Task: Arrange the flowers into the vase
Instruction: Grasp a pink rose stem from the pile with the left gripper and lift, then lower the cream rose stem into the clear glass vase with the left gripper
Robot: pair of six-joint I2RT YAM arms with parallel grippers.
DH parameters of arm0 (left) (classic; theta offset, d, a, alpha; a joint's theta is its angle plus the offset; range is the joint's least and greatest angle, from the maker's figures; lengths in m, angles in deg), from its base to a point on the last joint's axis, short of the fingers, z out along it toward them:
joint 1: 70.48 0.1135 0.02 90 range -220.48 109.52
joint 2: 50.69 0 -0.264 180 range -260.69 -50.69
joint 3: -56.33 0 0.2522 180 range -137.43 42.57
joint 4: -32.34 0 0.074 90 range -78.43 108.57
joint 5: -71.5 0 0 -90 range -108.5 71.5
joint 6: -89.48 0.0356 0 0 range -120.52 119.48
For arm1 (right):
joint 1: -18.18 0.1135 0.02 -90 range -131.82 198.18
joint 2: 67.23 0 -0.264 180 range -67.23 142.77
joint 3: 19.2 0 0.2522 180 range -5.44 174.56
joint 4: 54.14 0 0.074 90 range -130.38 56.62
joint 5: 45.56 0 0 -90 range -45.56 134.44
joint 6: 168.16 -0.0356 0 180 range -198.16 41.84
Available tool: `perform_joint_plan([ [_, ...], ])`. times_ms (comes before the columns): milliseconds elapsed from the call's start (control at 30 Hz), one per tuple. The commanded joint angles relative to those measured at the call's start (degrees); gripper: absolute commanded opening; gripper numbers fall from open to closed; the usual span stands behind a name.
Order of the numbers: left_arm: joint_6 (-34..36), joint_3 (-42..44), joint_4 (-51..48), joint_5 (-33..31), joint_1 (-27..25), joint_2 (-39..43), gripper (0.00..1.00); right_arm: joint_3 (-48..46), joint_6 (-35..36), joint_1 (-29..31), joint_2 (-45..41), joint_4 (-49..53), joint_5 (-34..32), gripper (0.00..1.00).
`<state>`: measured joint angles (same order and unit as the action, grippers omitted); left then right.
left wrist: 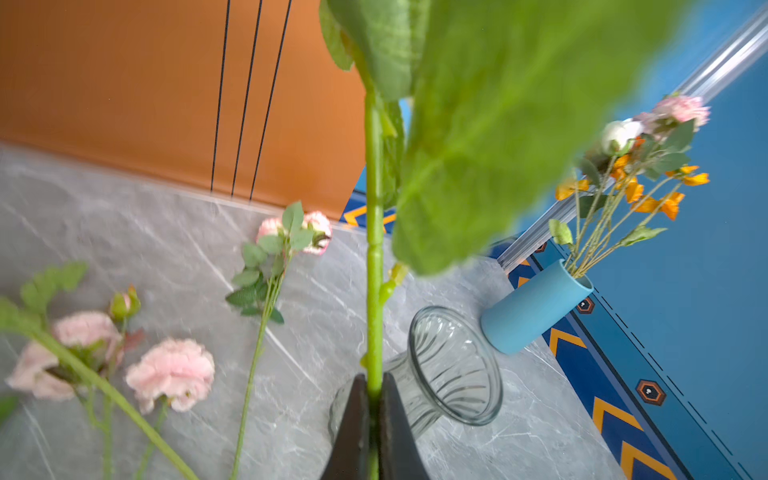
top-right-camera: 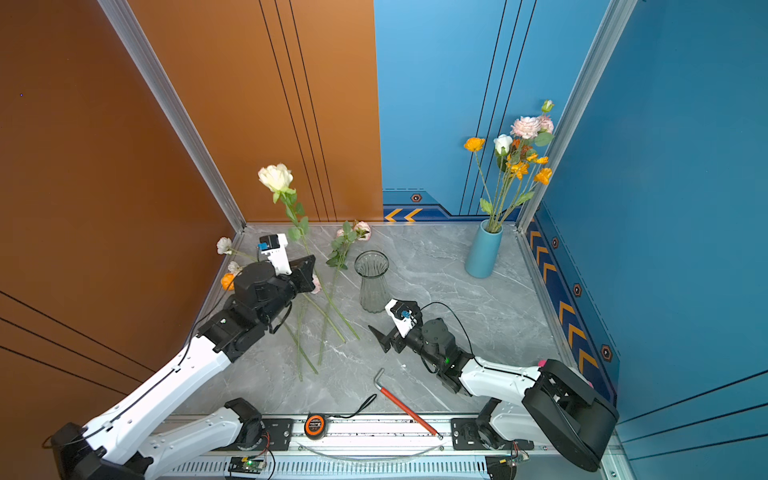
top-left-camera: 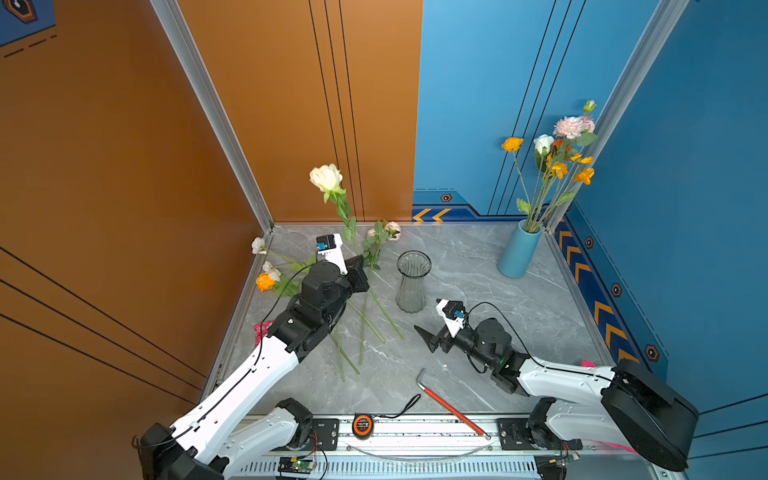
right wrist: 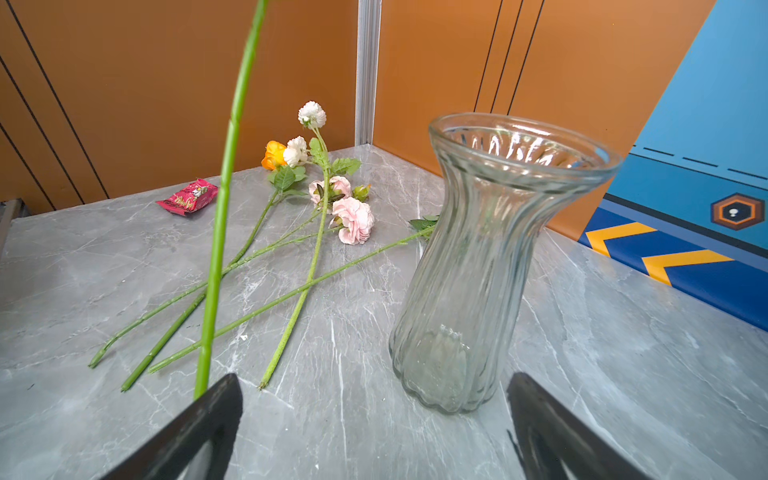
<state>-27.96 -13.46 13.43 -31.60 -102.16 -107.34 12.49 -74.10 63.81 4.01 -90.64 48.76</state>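
Right wrist view shows the glass vase standing upright and empty near the middle of the table. In both top views a blue vase stands in the far right corner, close to both walls, and holds a bunch of pink, white and orange blooms.

The other flowers lie loose on the left part of the table, stems crossed, blooms toward the left wall. One cream rose is lifted, its bloom high over the far edge. Bare table lies between the two vases and along the right side.

Left wrist view shows what the top views hide: the left gripper clenched on the rose's green stem, with the glass vase's mouth just beside it. The right gripper hangs spread wide and empty, close to the glass vase's base.

Only the top views show a red-handled hex key and a tape measure at the near edge. A red packet lies by the left edge.
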Motion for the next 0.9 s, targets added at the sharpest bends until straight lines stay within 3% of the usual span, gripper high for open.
perform_joint_plan([
  [0, 11.49, -7.25, -6.92, 0.11, -0.24, 0.06, 0.00, -1.05, -1.99, -0.91, -0.72, -2.54, 0.32, 1.00],
  [133, 16.07, -13.98, -1.33, -0.50, -1.16, -1.59, 0.00, -1.40, -2.37, -1.72, -1.97, -2.17, 2.69, 1.00],
  [433, 21.19, -17.93, 18.99, -1.82, -3.27, -11.32, 0.00, -1.41, -3.44, -2.63, -0.99, -3.85, 5.98, 1.00],
  [867, 22.52, -23.72, 23.60, -2.28, -4.26, -22.22, 0.00, -1.09, -3.60, -3.35, -1.45, -2.52, 5.88, 1.00],
])
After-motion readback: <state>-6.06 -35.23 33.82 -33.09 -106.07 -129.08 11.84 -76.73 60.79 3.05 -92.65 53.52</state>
